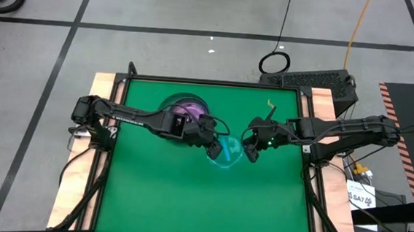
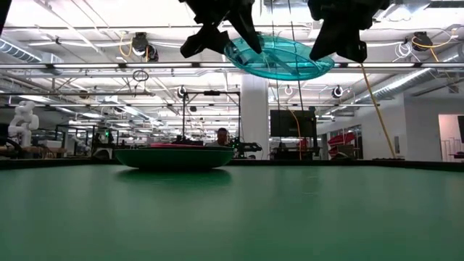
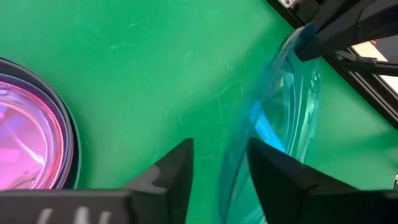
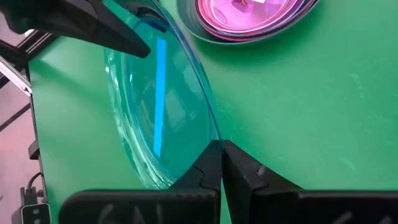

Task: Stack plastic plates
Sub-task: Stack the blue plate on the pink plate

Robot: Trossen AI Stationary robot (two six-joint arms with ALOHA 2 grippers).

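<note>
A translucent cyan plate (image 1: 227, 155) (image 2: 279, 58) hangs in the air between my two grippers, right of a stack on the mat. That stack (image 1: 185, 111) (image 2: 174, 156) (image 4: 249, 15) is a dark grey plate resting on its base, with pink plates nested in it. My right gripper (image 1: 251, 150) (image 4: 221, 158) is shut on the cyan plate's right side. My left gripper (image 1: 216, 144) (image 3: 217, 165) reaches over the stack and is open. Its fingers stand on either side of the cyan plate's left rim (image 3: 239, 162). My right gripper pinches the cyan plate's rim (image 4: 208, 134) between its two fingers, on the side toward the table's right. It comes from the right, slanting down. The plate is lifted clear of the mat and slightly tilted. My left gripper has the opposite rim between its open fingers; whether a finger touches it, I cannot tell.
The green mat (image 1: 201, 203) lies bare across the near half of the table. Wooden strips (image 1: 79, 165) run along its left and right sides. A black device (image 1: 312, 81) and a coiled cable (image 1: 275, 62) lie beyond the far right corner.
</note>
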